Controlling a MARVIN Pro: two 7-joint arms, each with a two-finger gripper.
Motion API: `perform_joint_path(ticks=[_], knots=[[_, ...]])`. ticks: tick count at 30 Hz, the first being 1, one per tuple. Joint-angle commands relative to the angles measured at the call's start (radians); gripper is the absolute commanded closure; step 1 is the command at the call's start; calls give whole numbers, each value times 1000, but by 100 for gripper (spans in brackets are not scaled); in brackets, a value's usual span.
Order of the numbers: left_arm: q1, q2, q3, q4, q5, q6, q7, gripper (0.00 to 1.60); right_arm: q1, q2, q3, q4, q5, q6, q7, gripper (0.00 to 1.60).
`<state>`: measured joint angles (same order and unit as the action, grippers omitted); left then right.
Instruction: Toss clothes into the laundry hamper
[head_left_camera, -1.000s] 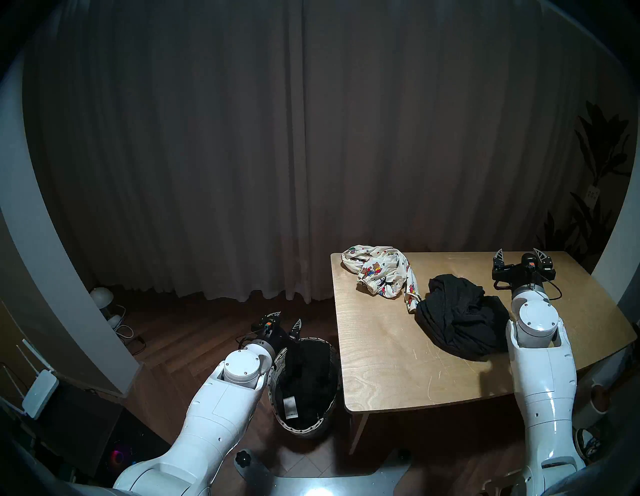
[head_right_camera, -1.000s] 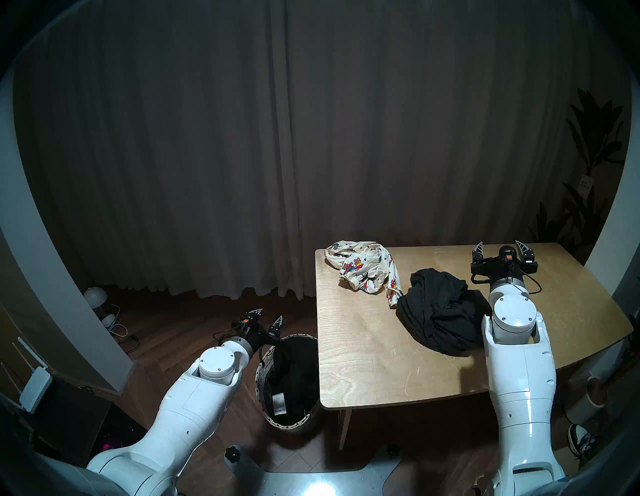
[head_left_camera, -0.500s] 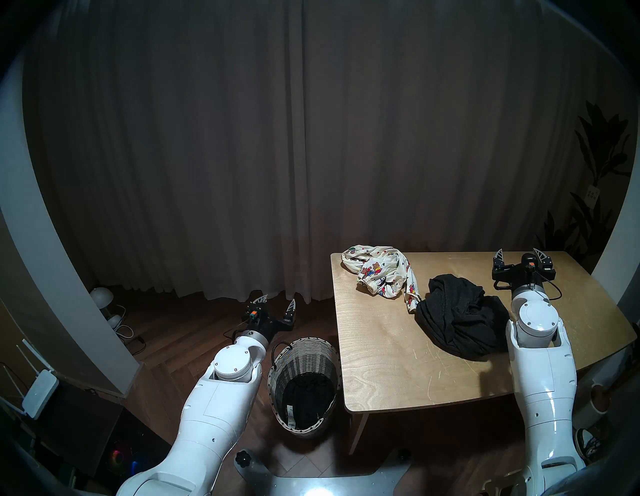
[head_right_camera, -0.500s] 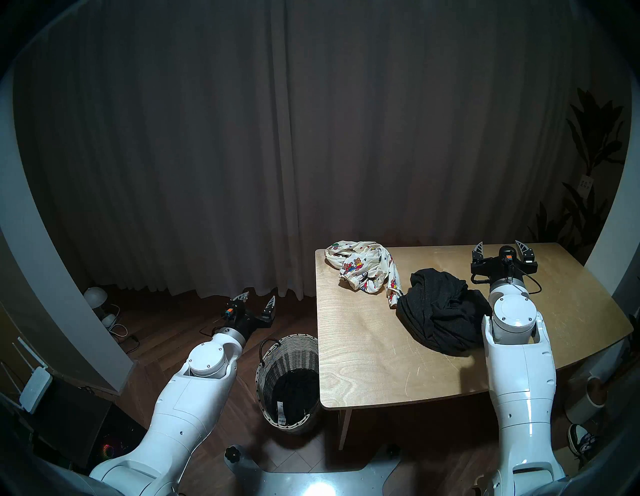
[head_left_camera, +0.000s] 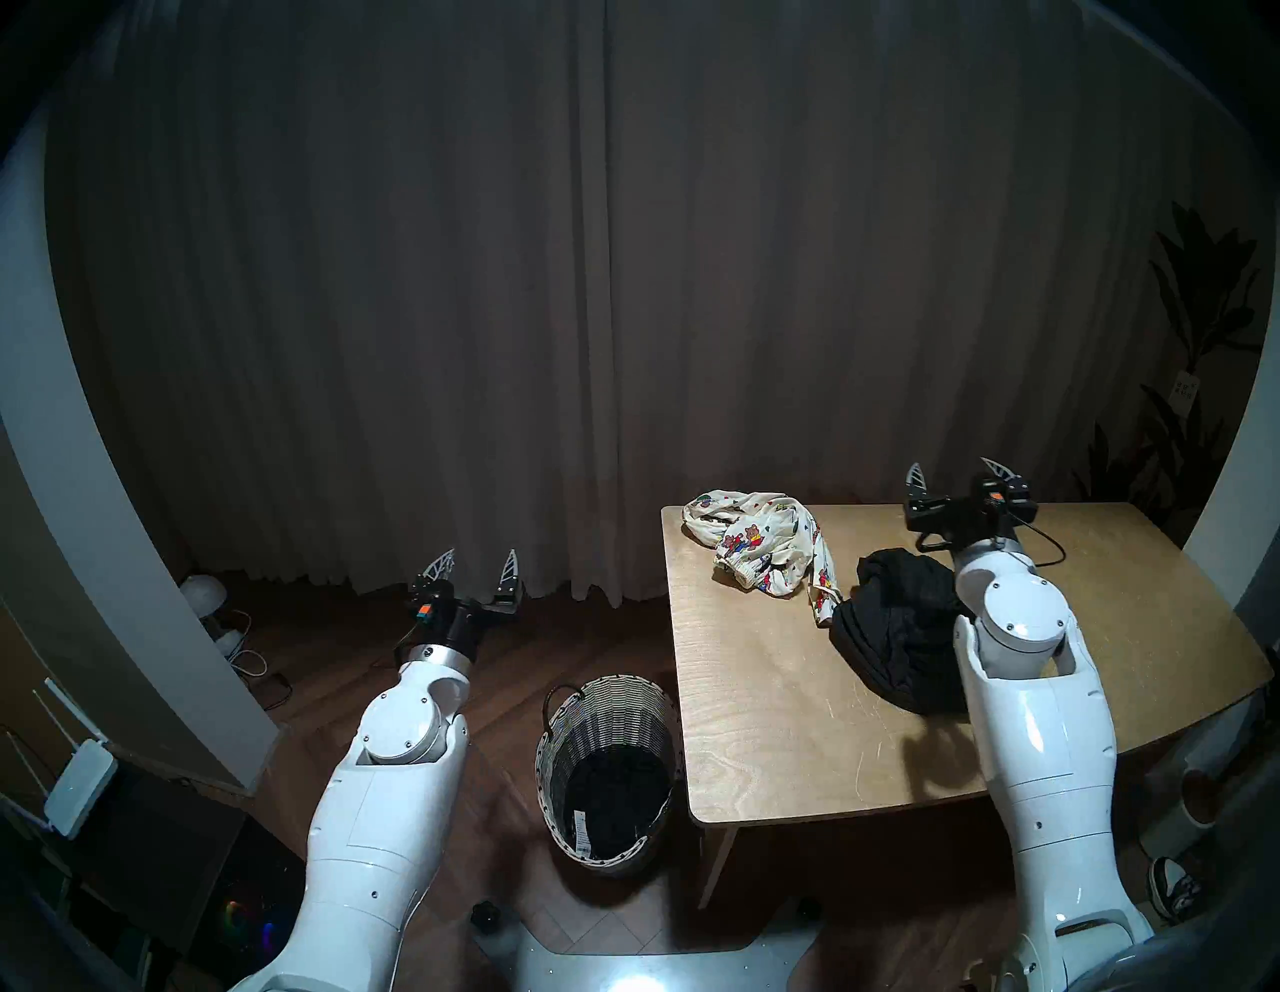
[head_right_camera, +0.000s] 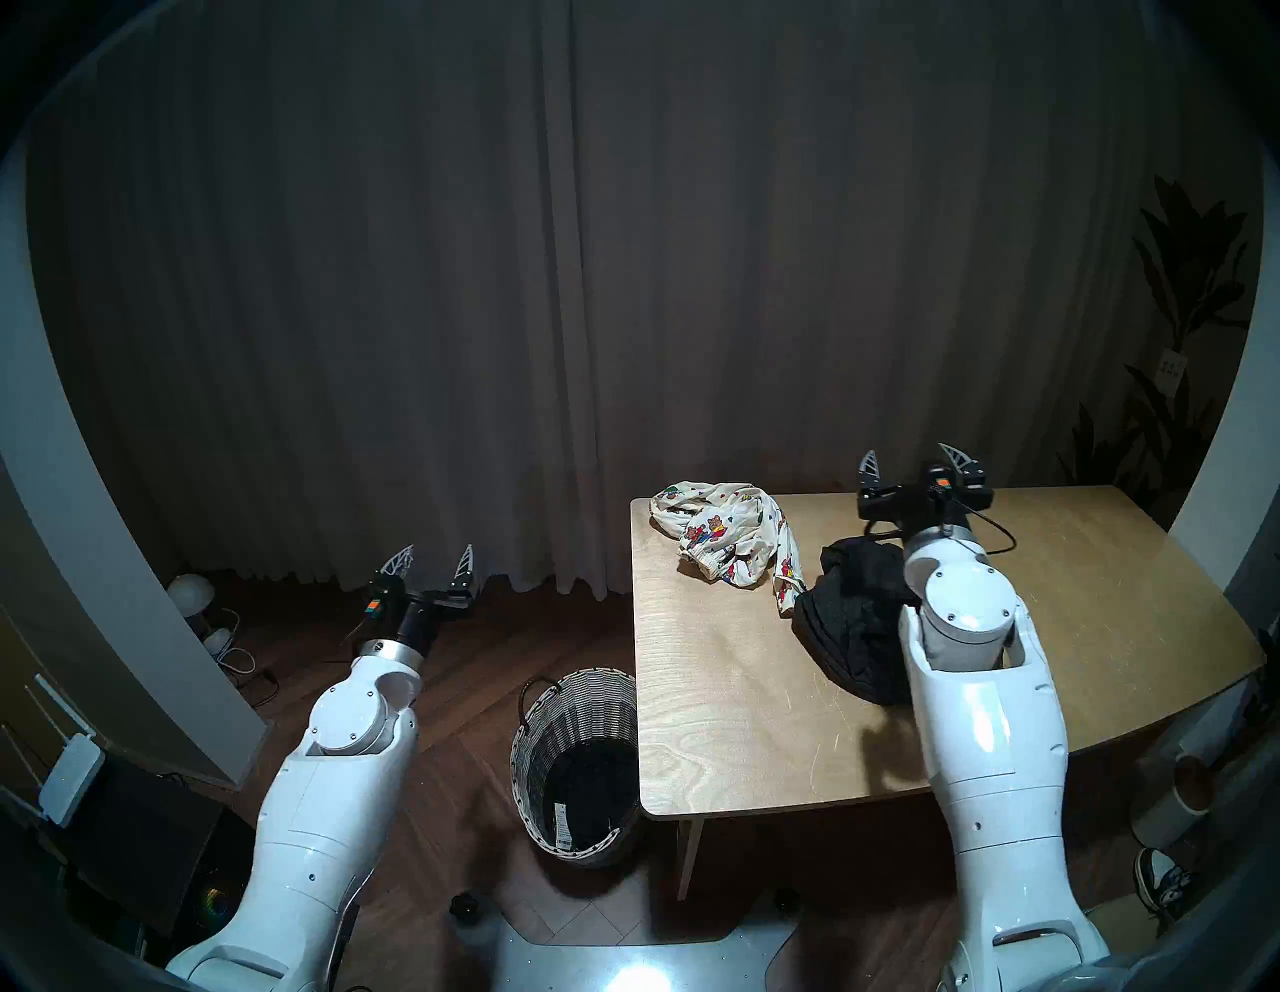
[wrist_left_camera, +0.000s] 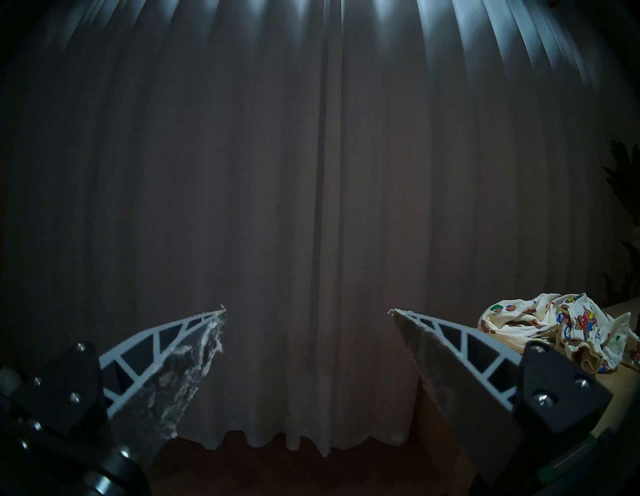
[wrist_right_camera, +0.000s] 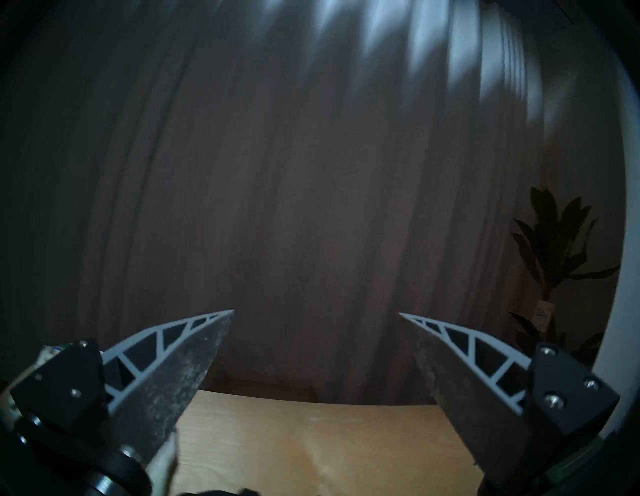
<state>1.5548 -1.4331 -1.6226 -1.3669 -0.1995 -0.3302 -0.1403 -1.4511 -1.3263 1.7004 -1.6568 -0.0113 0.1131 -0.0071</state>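
Up front, the left gripper (head_left_camera: 481, 567) has its jaws spread wide with nothing between them, pointing roughly level at the curtain (head_left_camera: 485, 277) above the wooden floor (head_left_camera: 388, 665). Its inner pads look scuffed and flaky in the left wrist view. Below it and off to its right stands the laundry hamper (head_left_camera: 609, 720), a round woven basket with a thin dark loop handle, well clear of the fingers. Down in its dark bottom lies the black garment (head_left_camera: 616, 796) with a white paper tag showing.

The right gripper (head_left_camera: 959, 476) is also wide open and empty, held above the far edge of the table (head_left_camera: 762, 727), aimed at the curtain too. Just below and nearer than its jaws lies the charcoal grey garment (head_left_camera: 893, 644), heaped on the tabletop and partly hidden behind the right arm's wrist; the fingers are not touching it. Left of that heap, at the table's far left corner, sits the cream garment with bear prints (head_left_camera: 758, 547), one trailing end reaching the grey pile. A leafy plant (head_left_camera: 1191, 360) stands beyond the table's right side.
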Motion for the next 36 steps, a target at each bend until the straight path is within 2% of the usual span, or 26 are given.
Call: perform_joint_path(ticks=[1,11,15,17,18,19,20,22,33,34,35,36], knots=[[105,6,-25,-113,-13,-24,2,0,-95,-28,8,-86,7,107,-16,0],[186,10,-15,-222,-25,24,-4,0,-205,-58,31,-96,-74,269,-105,0],[212,18,-5,-274,-25,79,-8,0,-258,-67,11,-132,-103,332,-117,0],[223,27,0,-311,-18,126,-5,0,-278,-60,-4,-146,-120,343,-123,0],[223,27,0,-311,-18,126,-5,0,-278,-60,-4,-146,-120,343,-123,0],[227,29,0,-323,-14,142,0,0,-272,-55,-6,-125,-123,333,-123,0],[236,25,0,-342,-16,167,8,0,-248,-43,-12,-64,-132,328,-124,0],[251,24,-1,-370,-14,194,17,0,-235,-39,-15,-28,-137,315,-128,0],[283,11,4,-395,-3,235,49,0,-209,-23,2,194,-147,276,-153,0],[284,11,5,-394,-2,237,51,0,-222,-25,10,178,-140,282,-149,92],[285,9,6,-395,0,241,54,0,-211,-24,10,206,-137,259,-148,160],[286,8,7,-397,1,244,58,0,-201,-27,11,227,-137,245,-153,160]])
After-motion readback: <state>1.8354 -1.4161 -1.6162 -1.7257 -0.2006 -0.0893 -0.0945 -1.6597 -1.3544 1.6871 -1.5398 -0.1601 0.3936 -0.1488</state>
